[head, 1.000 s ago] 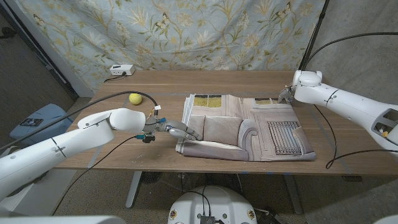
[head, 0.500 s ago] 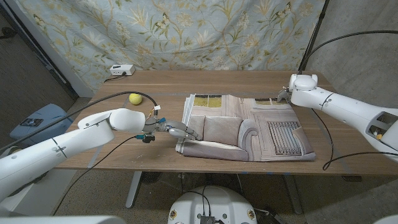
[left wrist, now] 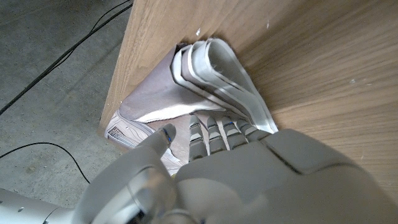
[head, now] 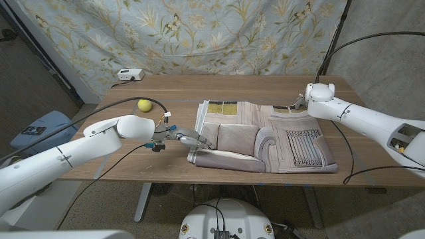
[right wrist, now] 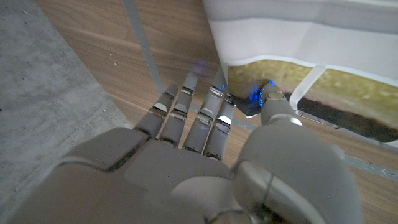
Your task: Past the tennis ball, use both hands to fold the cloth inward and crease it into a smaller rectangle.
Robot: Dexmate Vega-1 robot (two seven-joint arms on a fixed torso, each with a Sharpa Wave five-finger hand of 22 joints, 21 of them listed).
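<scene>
The left hand (head: 189, 139) is seen resting on the folded left edge of the cloth (head: 265, 139), fingers out straight, nothing really gripped as far as can be told. The right hand (head: 300, 103) is closing at the cloth's upper-right corner, fingers (right wrist: 205, 112) extended with tips touching the edge, not pinched yet. So the fold looks partly done; next, that far corner probably has to be pinched and brought inward, then pressed. The cloth is spread mid-table (head: 179, 89), right of the ball (head: 143, 105) in the frame.
</scene>
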